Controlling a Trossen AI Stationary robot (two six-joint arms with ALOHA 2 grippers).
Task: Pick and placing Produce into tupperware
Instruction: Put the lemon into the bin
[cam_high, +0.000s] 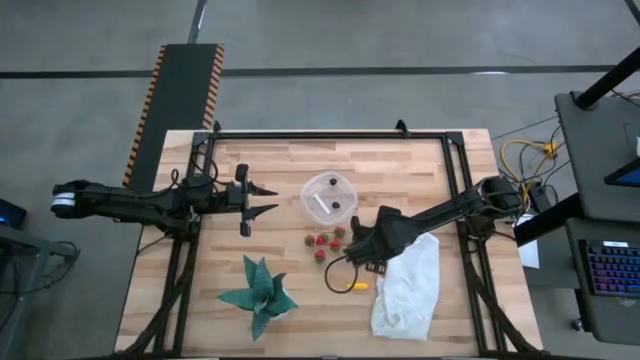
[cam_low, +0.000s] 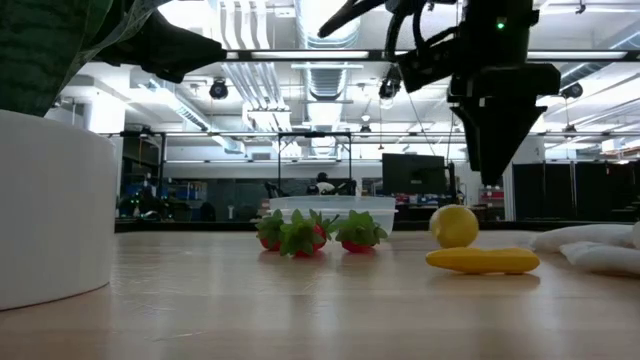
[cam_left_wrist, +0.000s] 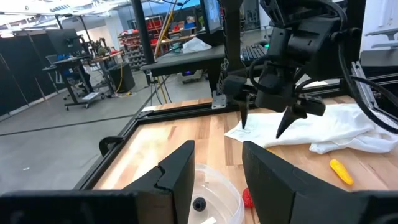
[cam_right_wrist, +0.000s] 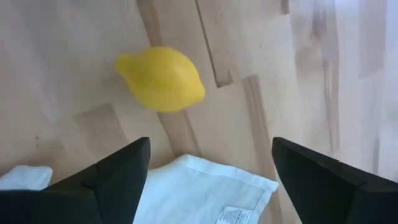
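Note:
The clear tupperware (cam_high: 328, 196) sits mid-table with a white mark and two dark balls (cam_left_wrist: 199, 203) inside. Red strawberries (cam_high: 325, 242) lie on the wood just nearer than it. A yellow lemon (cam_right_wrist: 160, 78) rests on the table below my right gripper (cam_high: 360, 245), which hangs open above it, clear of the table (cam_left_wrist: 261, 124). A long yellow-orange piece (cam_high: 357, 286) lies nearer still. My left gripper (cam_high: 262, 198) is open, level, to the tub's left, its fingers (cam_left_wrist: 180, 168) pointing at the tub (cam_left_wrist: 214, 190).
A white cloth bag (cam_high: 410, 285) lies crumpled by the right gripper, on its right and near side, its edge under the fingers (cam_right_wrist: 186, 186). A green spiky plant (cam_high: 258, 295) in a white pot (cam_low: 50, 200) stands near the table's near-left. Bare wood lies between the tub and the far edge.

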